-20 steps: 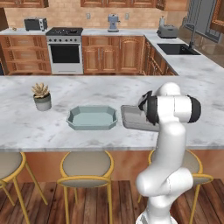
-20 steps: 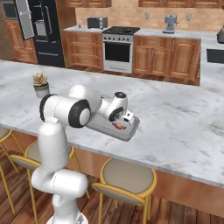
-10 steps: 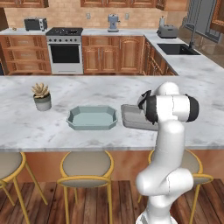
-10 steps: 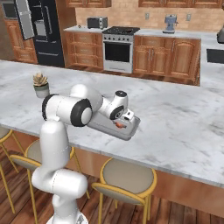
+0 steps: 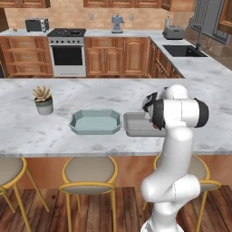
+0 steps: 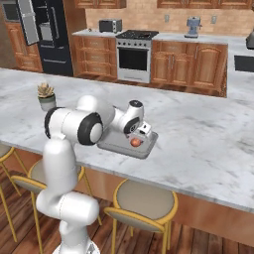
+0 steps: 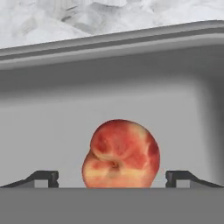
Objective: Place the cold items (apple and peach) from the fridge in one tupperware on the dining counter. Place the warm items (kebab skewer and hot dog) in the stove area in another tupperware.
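Reaching forward and down from its elbow over the dining counter [image 5: 90, 90], the white arm holds the gripper [image 7: 112, 177] low inside the greyish tupperware [image 6: 115, 146], wrist bent toward the tray floor. Its jaws stand wide apart, one tip on each side of the peach [image 7: 121, 154], with a clear gap to the fruit on both sides. That peach rests on the tray's grey bottom. Just beside this tray, on the plant side, lies the pale teal tupperware [image 5: 96, 122].
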